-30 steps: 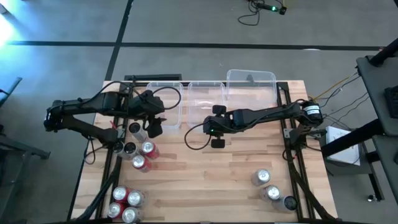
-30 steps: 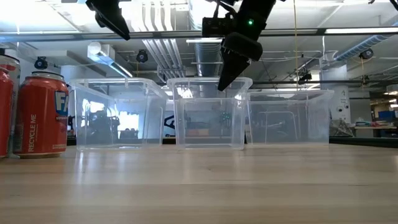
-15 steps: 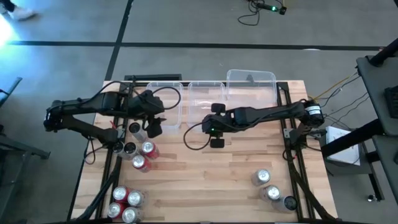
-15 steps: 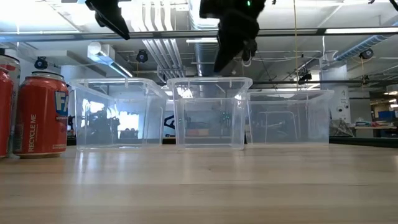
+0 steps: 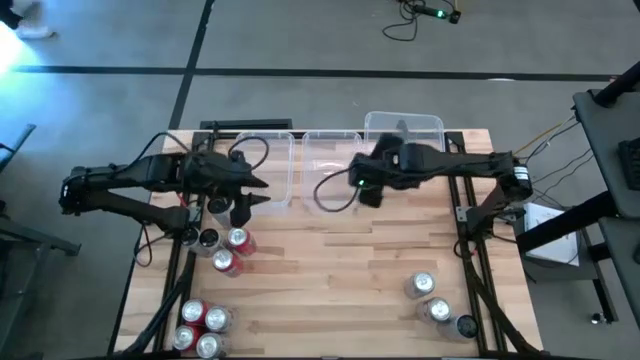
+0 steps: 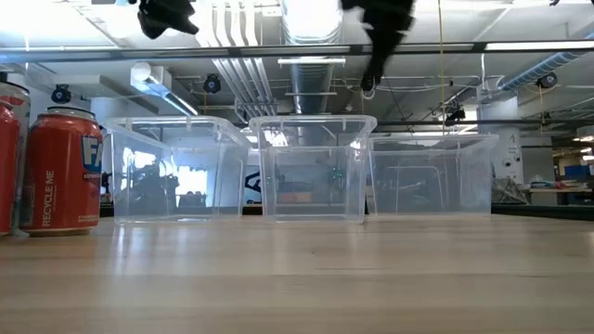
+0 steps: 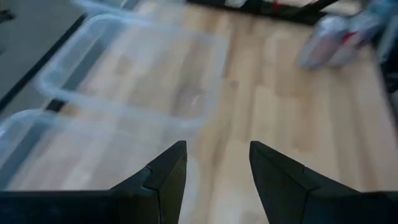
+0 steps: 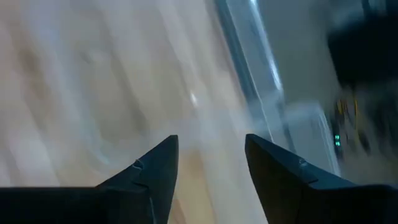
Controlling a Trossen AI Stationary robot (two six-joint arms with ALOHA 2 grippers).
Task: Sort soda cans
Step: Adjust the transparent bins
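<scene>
- Your left pincer (image 5: 243, 196) hangs above the bench (image 5: 340, 275) beside the left bin (image 5: 268, 160), fingers apart, holding nothing.
- Your right pincer (image 5: 366, 186) sits high by the middle bin (image 5: 330, 150), fingers parted, empty.
- Soda cans: red cans (image 5: 232, 249) lie near your left pincer, more (image 5: 201, 323) at the near left corner, silver cans (image 5: 428, 296) near right.
</scene>
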